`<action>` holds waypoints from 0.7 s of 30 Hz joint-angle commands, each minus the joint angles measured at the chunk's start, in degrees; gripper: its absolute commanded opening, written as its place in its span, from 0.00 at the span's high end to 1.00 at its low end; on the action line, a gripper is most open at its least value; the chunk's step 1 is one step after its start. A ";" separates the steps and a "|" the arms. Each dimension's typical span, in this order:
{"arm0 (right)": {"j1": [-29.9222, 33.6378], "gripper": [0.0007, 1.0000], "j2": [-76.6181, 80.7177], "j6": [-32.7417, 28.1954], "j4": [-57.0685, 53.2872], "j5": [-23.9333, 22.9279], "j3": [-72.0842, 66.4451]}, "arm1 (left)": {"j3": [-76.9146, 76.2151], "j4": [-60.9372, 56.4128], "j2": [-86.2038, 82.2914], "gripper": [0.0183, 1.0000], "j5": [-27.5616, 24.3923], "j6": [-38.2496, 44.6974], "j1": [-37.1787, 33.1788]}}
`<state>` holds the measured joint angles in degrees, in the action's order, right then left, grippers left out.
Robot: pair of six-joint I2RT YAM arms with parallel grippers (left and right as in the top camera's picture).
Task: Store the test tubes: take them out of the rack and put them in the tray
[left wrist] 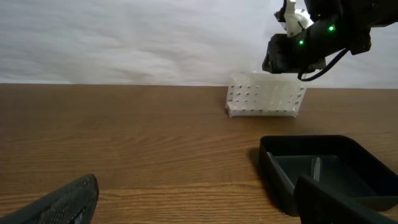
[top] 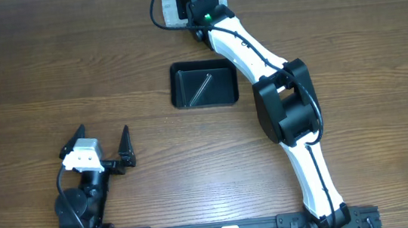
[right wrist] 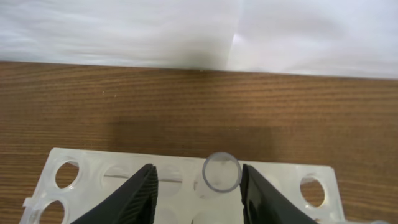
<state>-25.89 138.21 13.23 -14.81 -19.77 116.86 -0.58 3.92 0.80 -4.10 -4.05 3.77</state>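
Rack tube upright (mouth up); tray tube lies diagonal.

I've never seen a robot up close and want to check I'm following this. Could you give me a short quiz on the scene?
1. True or false: the tray already holds one test tube.
2. The right end effector is over: A the tray, B the rack, C neither.
3. Fill in: the left end effector has its jaws ____.
Key: 1 true; 2 B; 3 open.
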 commanded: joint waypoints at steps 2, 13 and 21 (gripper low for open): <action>0.55 0.59 0.46 -1.31 0.02 -1.33 1.25 | 0.24 0.22 -0.42 0.00 0.07 0.66 -0.31; 1.11 0.68 0.46 -1.31 -0.26 -1.33 1.25 | 0.24 0.22 -0.42 0.00 0.07 0.66 -0.31; 1.11 0.74 0.46 -1.31 -0.37 -1.31 1.25 | 0.24 0.22 -0.42 0.00 0.07 0.66 -0.31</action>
<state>-25.04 138.21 11.92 -15.09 -20.16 116.86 -0.58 3.92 0.80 -4.10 -4.05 3.77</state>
